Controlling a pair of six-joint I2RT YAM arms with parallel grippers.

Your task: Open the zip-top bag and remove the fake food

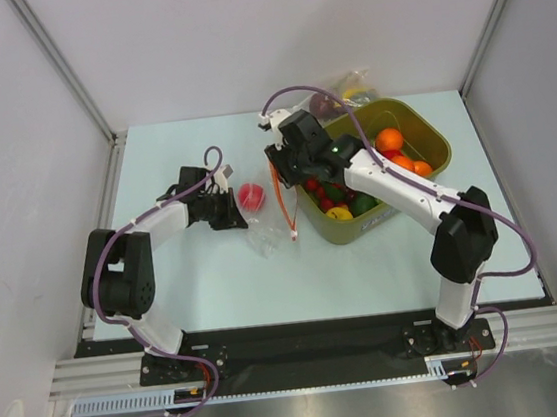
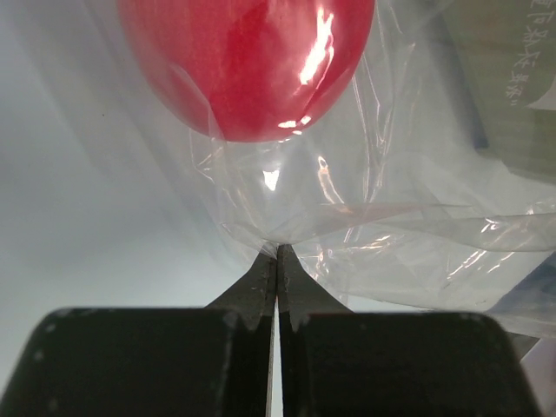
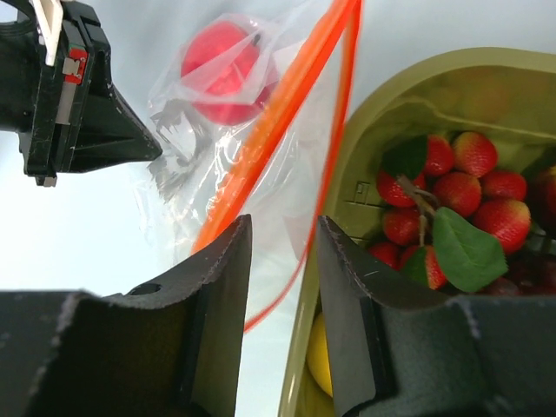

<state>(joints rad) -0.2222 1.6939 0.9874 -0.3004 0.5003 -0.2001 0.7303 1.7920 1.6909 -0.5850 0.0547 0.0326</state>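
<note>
**A:** What fills most of the overhead view?

**B:** A pale blue counter (image 1: pixel 207 287) between white walls. On its right half sits an olive-green bin (image 3: pixel 417 82) holding oranges (image 1: pixel 388 140) and strawberries (image 3: pixel 452 187).

**A:** And the arms?

**B:** Two white-and-black arms reach in from the near edge. The left arm (image 1: pixel 150 228) bends in toward the middle. The right arm (image 1: pixel 407 189) stretches across the near side of the bin.

**A:** Where is the bag?

**B:** The clear, crinkly bag (image 1: pixel 266 232) lies on the counter just left of the bin, between the two tools. Its orange-red zip strip (image 3: pixel 269 130) runs along the side nearest the bin. The strip's two halves meet at the far end and spread apart toward the near end.

**A:** Is anything inside it?

**B:** A glossy red apple (image 1: pixel 250 196) sits inside, at the far end, against the plastic.

**A:** What are the tools doing?

**B:** The left tool (image 2: pixel 276 252) has its fingers pressed together on a fold of the bag's plastic, just beside the apple. The right tool (image 3: pixel 285 224) is at the zip strip with its fingers apart. The thinner half of the strip shows in the gap between them, but I cannot tell whether either finger touches it.
</note>
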